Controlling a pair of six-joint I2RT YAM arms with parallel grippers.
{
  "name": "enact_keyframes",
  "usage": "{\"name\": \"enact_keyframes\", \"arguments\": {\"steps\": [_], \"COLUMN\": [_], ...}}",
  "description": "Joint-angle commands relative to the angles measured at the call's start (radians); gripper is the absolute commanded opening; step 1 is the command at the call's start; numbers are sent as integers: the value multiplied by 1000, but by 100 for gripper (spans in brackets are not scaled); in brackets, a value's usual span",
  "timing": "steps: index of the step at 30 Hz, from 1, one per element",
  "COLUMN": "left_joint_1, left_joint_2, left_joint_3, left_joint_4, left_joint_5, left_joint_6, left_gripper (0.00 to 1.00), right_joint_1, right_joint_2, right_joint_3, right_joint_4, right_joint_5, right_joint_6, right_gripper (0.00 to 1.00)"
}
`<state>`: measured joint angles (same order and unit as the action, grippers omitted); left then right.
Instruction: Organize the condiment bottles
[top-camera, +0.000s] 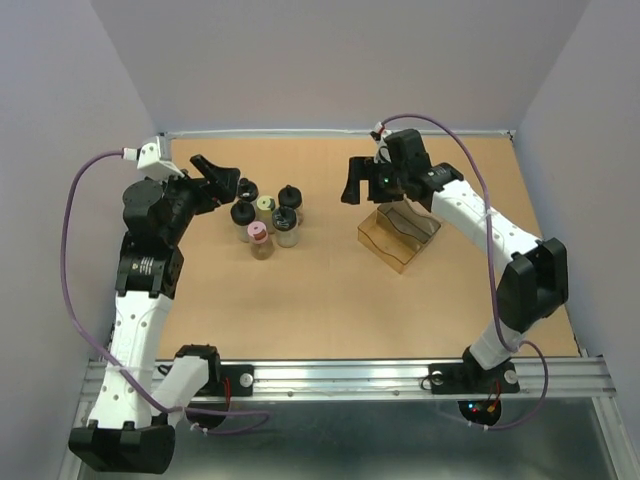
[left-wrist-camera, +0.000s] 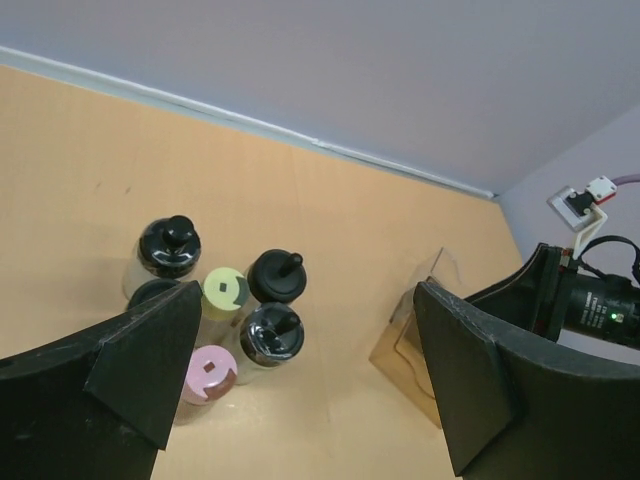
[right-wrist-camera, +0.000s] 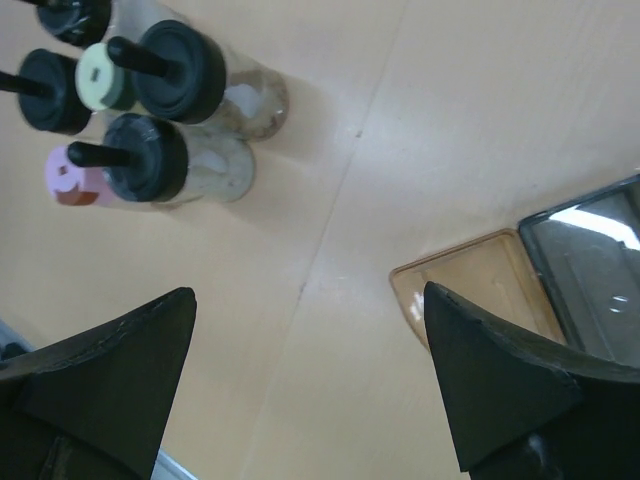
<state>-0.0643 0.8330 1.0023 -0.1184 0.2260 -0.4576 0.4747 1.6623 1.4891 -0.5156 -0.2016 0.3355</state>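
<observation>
Condiment bottles (top-camera: 284, 222), six as far as I can count, stand upright in one tight cluster on the surface (top-camera: 330, 290), just off the tips of the left pincer (top-camera: 222, 172) and slightly to its right. That pincer is spread wide and holds nothing. Nearest the arm bases is the pink-capped bottle (top-camera: 259, 238). Behind it are black-capped ones with a yellow-green cap (top-camera: 265, 203) in the middle, and the farthest black cap sits close under the left pincer's far finger.

Well to the right of the cluster, an amber-tinted clear box (top-camera: 385, 245) lies directly below and a little nearer than the right pincer (top-camera: 365, 185), which is also fully spread and empty. The box looks empty (its inside is only partly visible from the right wrist).

Judging by this, the sorting has hardly begun. No bottle has left the group, and all six probably remain to be placed, likely in the box.

The packing is the main obstacle. The bottles touch or nearly touch, so a finger sliding in beside one could tip its neighbour, and the spouted black caps stand tall. The outer bottles look easiest to take first. The right arm hanging over the box could also crowd a drop-off.
</observation>
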Motion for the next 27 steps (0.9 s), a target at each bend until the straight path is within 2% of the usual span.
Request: {"name": "enact_keyframes", "arguments": {"steps": [1, 8, 9, 14, 20, 27], "left_joint_1": [-3, -2, -3, -3, -2, -2], "left_joint_2": [43, -6, -18, -44, -67, -71], "left_joint_3": [67, 39, 30, -5, -28, -21], "left_joint_4": [-55, -67, -72, -78, -87, -112], "left_joint_5": [-25, -91, -96, -90, -97, -117], "left_joint_6": [83, 76, 63, 42, 48, 66], "left_gripper": [99, 99, 99, 98, 98, 98], "right_joint_1": [13, 114, 128, 209, 257, 260], "right_joint_2": [56, 313, 339, 485, 609, 694], "right_joint_3": [144, 456, 540, 748, 881, 899], "right_joint_4": [3, -34, -38, -60, -61, -69], "right_joint_5": [110, 189, 195, 274, 338, 318], "right_joint_6": [-64, -130, -141, -180, -204, -194], "right_gripper": [100, 100, 100, 100, 100, 100]}}
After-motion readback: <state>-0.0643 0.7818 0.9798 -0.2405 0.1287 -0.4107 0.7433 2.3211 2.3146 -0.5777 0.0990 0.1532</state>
